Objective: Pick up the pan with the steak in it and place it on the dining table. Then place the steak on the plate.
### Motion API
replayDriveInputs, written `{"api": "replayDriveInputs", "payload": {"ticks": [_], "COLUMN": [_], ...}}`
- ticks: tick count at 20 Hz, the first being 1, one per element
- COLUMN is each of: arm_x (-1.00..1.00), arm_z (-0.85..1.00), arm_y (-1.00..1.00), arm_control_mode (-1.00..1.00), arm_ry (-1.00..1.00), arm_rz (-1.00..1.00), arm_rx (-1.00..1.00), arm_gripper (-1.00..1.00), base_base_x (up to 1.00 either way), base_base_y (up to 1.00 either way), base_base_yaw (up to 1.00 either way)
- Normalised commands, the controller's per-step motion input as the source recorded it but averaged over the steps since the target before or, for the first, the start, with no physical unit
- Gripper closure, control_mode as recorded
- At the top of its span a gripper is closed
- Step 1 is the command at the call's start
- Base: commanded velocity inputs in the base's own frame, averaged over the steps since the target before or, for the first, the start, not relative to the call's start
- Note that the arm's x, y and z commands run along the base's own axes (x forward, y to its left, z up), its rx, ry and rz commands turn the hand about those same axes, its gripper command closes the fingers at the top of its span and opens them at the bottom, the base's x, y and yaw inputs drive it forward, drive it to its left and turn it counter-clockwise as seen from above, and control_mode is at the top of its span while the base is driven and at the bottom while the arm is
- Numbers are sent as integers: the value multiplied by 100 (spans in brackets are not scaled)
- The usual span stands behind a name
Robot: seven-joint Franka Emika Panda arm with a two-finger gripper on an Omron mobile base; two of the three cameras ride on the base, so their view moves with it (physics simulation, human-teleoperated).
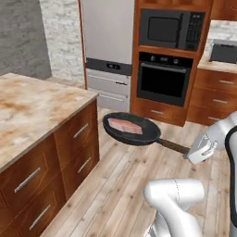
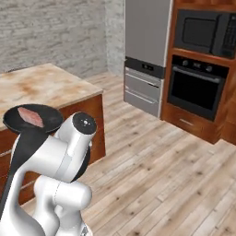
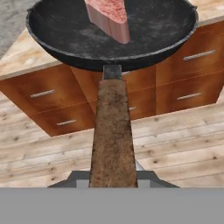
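Observation:
The black pan (image 1: 132, 130) hangs level in the air above the wood floor, just off the corner of the dining table (image 1: 32, 106), a marble-topped island with drawer fronts. The pink steak (image 1: 125, 125) lies inside the pan. My gripper (image 1: 190, 152) is shut on the end of the long brown handle (image 1: 173, 146). In the right base view the pan (image 2: 32, 120) with the steak (image 2: 30, 115) sits in front of the table (image 2: 50, 85). In the hand view the handle (image 3: 113, 131) runs up to the pan (image 3: 65, 35) and steak (image 3: 109, 15). The plate is out of view.
A steel fridge (image 1: 109, 41) stands at the back, with a built-in oven (image 1: 164, 78) and microwave (image 1: 171, 28) beside it. A wall counter with drawers (image 1: 217, 88) is at the far right. Bare wood floor (image 2: 166, 175) lies between the island and the appliances.

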Motion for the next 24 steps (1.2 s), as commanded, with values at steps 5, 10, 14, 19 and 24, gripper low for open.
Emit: {"api": "replayDriveInputs", "payload": {"ticks": [5,10,14,19,24], "arm_x": [0,0,0,0,0], "arm_z": [0,0,0,0,0], "arm_y": [0,0,0,0,0], "arm_control_mode": [100,100,100,100,100], "arm_ry": [0,0,0,0,0], "arm_rz": [0,0,0,0,0], "arm_rx": [0,0,0,0,0], "arm_gripper": [100,100,100,100,100], "base_base_x": [-3,-3,-2,-3,-16], "base_base_y": [0,0,0,0,0], "base_base_yaw": [50,50,50,50,41]}}
